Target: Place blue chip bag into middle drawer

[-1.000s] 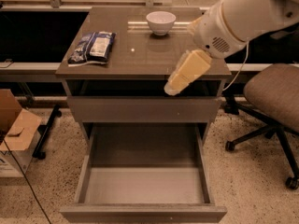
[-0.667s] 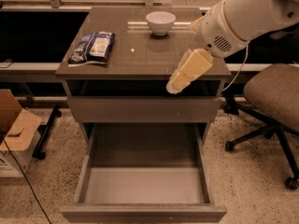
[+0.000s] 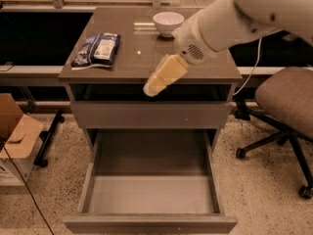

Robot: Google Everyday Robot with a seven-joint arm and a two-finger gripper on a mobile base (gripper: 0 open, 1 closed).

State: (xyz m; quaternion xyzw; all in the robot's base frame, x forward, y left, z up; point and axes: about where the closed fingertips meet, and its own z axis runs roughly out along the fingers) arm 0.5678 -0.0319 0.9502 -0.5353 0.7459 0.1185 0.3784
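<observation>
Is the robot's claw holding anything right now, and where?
Nothing. The claw hangs at the brown tabletop's front edge, apart from the crinkly dark-blue chip bag lying on the top's left side.

The bag (image 3: 95, 49), dark blue with a white label patch, lies flat on the left side of the cabinet top (image 3: 142, 58). The drawer (image 3: 151, 199) stands pulled out below, its plain grey floor showing. The gripper (image 3: 150, 89) hangs at the top's front edge, apart from the bag.
</observation>
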